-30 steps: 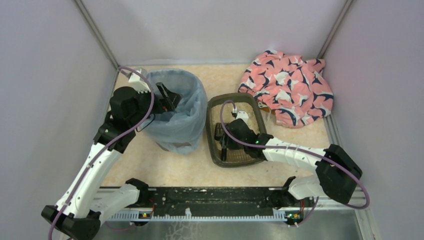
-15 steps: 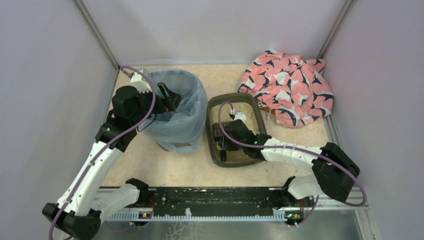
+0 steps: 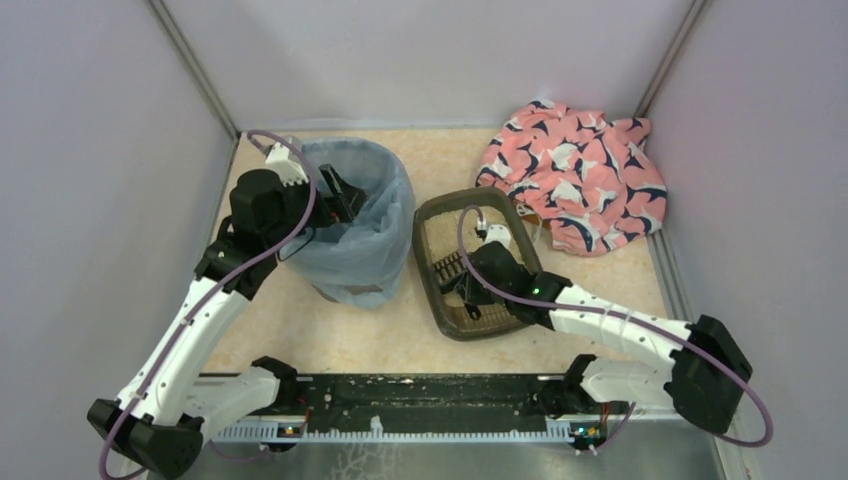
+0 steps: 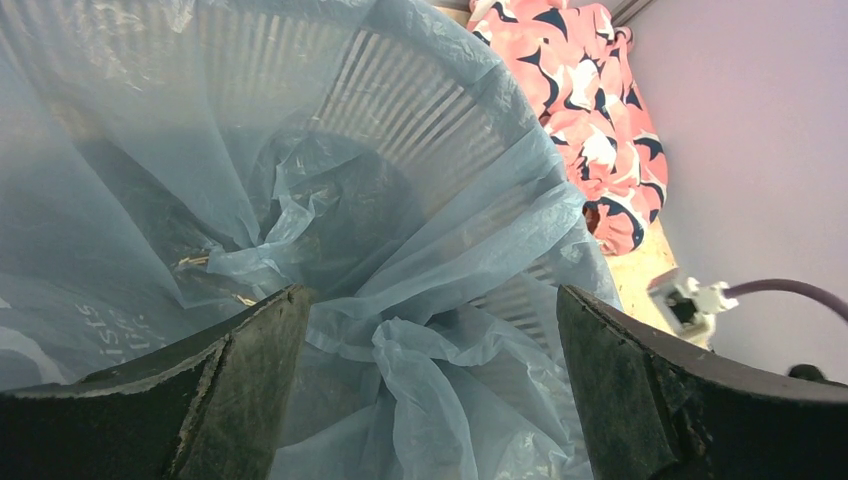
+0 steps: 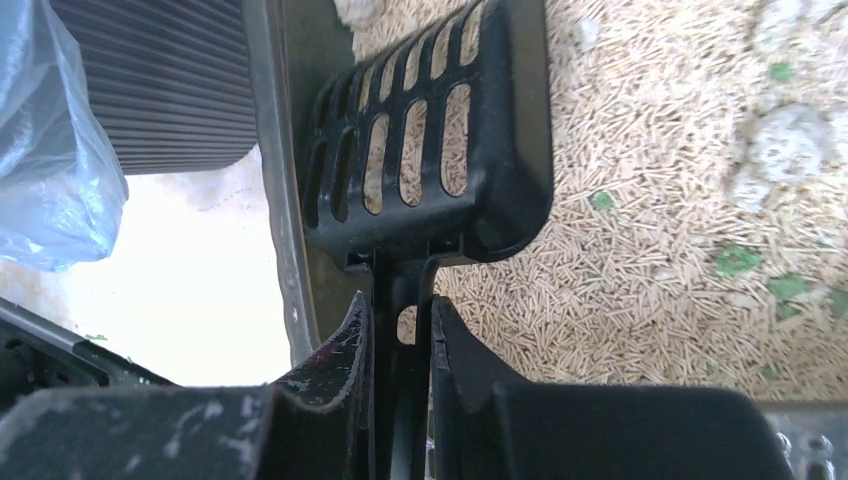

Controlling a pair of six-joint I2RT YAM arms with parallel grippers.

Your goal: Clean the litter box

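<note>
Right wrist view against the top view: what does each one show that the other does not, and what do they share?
Only the right wrist: green bits and pale clumps in the litter; right fingers shut on the scoop handle. Only the top: pink cloth, left arm. Both: scoop, litter box, bin.

litter box (image 3: 427,272) dark brown, litter (image 5: 650,250) beige | bag (image 3: 372,238) pale blue | scoop (image 5: 512,150) black, slotted | cloth (image 3: 575,175) pink, navy-white print
</note>
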